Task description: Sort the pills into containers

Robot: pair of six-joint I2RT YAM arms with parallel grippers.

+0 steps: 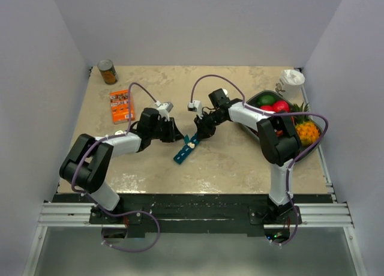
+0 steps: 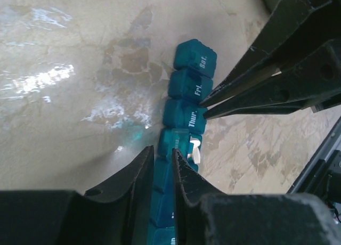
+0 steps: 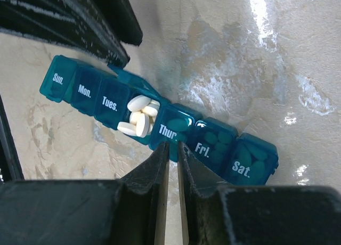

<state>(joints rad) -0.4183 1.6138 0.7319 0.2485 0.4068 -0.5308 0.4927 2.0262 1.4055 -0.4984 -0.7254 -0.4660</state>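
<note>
The containers (image 1: pixel 185 150) are one teal strip of day-marked compartments lying on the table between my grippers. It also shows in the left wrist view (image 2: pixel 186 85) and the right wrist view (image 3: pixel 213 144). The middle compartment is open and holds several white pills (image 3: pixel 137 120); the Thur., Fri. and Sat. ones are closed with pills inside. My left gripper (image 1: pixel 176 134) (image 2: pixel 162 152) is over the strip, nearly shut, with the open lid's edge just outside its fingertips. My right gripper (image 1: pixel 201 132) (image 3: pixel 173 145) is nearly shut and empty, its tips at the Thur. compartment's edge.
A brown can (image 1: pixel 108 71) stands at the back left and an orange box (image 1: pixel 122 105) lies near it. A grey tray (image 1: pixel 252 99) with fruit is at the right, and a white cup (image 1: pixel 292 81) is behind it.
</note>
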